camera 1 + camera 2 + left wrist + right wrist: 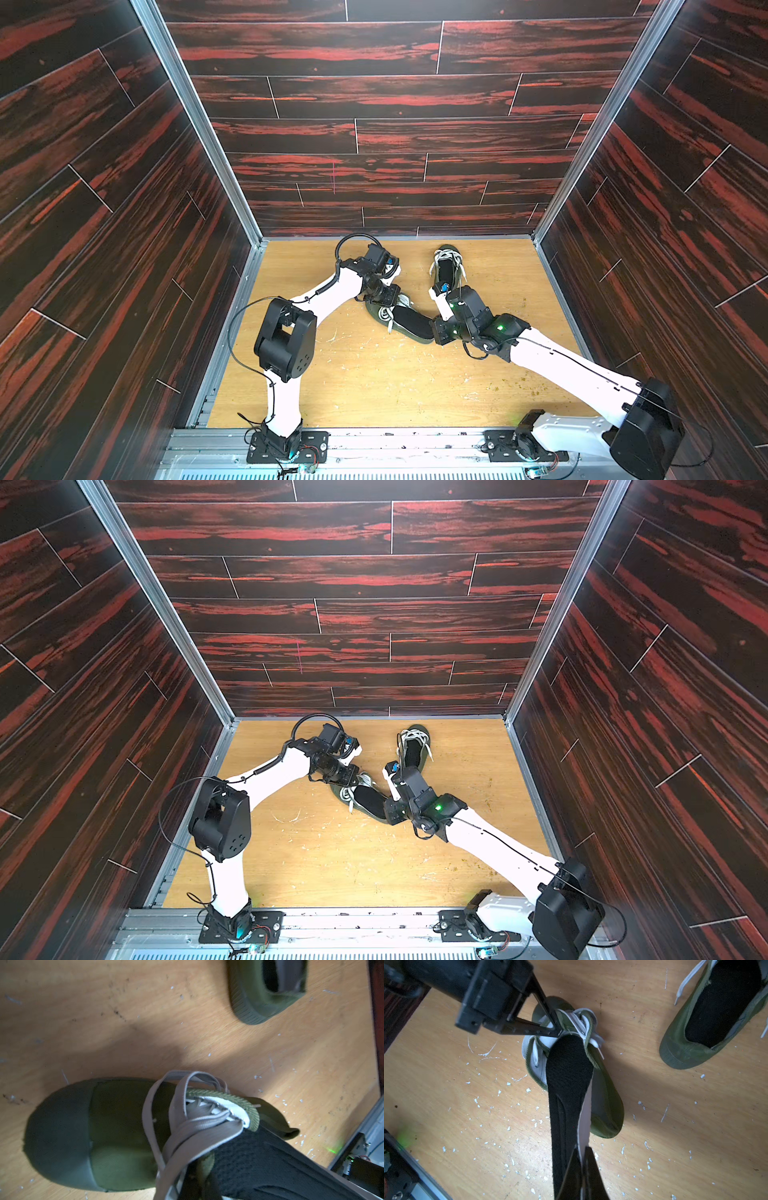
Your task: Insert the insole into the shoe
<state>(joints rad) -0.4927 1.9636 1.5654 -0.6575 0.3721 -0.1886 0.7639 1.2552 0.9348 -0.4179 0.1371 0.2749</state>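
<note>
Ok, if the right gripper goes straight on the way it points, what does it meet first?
Probably the heel of the held green shoe: the right gripper, shut on the insole, aims along it toward that opening. Farther on, the left gripper pinches that shoe. Depth is unclear.

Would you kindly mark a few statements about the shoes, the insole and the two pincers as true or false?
1. The right pincer grips the black insole. True.
2. The insole lies fully inside the shoe. False: only its front end is at the opening; the rest sticks out.
3. The left pincer is open, clear of the shoe. False: it is shut on the shoe's upper beside the laces.
4. A second green shoe sits nearer the back wall. True.
</note>
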